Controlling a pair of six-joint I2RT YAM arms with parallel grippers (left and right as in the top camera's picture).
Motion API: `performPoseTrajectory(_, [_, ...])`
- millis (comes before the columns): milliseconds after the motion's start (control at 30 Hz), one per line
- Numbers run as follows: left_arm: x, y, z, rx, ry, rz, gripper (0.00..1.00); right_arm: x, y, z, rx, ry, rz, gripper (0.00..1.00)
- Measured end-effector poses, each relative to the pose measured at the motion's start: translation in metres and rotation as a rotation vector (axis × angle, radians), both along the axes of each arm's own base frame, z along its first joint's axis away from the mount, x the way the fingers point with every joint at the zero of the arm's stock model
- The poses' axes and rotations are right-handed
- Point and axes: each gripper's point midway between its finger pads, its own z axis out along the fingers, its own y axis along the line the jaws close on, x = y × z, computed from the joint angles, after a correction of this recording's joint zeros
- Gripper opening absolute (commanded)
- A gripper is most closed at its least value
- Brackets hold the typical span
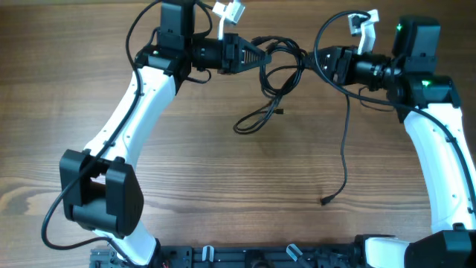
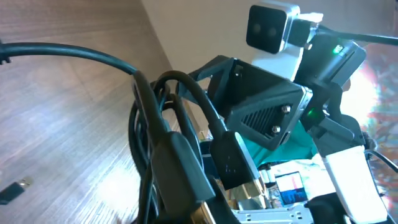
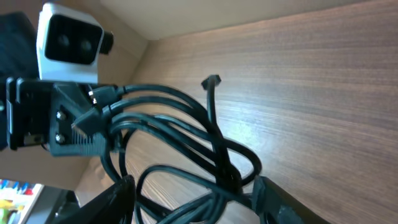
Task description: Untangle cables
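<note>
Up at the 12 o'clock edge of the brown wood-grain table (image 1: 186,164), the thin black flexible cables (image 1: 281,67) hang in a loose knot between the two arms. The left gripper (image 1: 251,53), black and wedge-shaped, points toward 3 o'clock and is clamped tight on the bundle. In the right wrist view several strands and their plugs run straight into its closed jaws. The right gripper (image 1: 321,59) faces it, pointing toward 9 o'clock, on the far side of the knot. Its black fingers (image 3: 124,190) stand well apart with the crossed strands lying between them (whether either finger touches a strand I cannot tell).

From the knot one loop sags toward 6 o'clock and hangs above the wood, a small plug at its 3 o'clock side. A single long strand leaves the knot beside the right gripper and trails toward 5 o'clock, ending in a small plug end (image 1: 325,200) that lies flat on the table, well apart from both grippers. The knot itself looks lifted off the surface.
</note>
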Motion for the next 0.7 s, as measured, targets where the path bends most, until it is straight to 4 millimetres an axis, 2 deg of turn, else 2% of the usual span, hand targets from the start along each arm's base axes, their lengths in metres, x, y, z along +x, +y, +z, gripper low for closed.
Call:
performPoseTrajectory(200, [-0.012, -0.017, 0.002, 0.001, 0.093, -0.025, 0.04, -0.004, -0.002, -0.007, 0.002, 0.061, -0.02, 0.57])
performPoseTrajectory(467, [-0.01, -0.017, 0.003, 0.009, 0.406, 0.034, 0.04, -0.006, -0.008, -0.019, -0.047, 0.095, -0.048, 0.54])
performPoseTrajectory(700, [-0.01, -0.017, 0.004, 0.012, 0.488, 0.049, 0.04, -0.005, -0.015, -0.022, -0.093, 0.093, -0.093, 0.52])
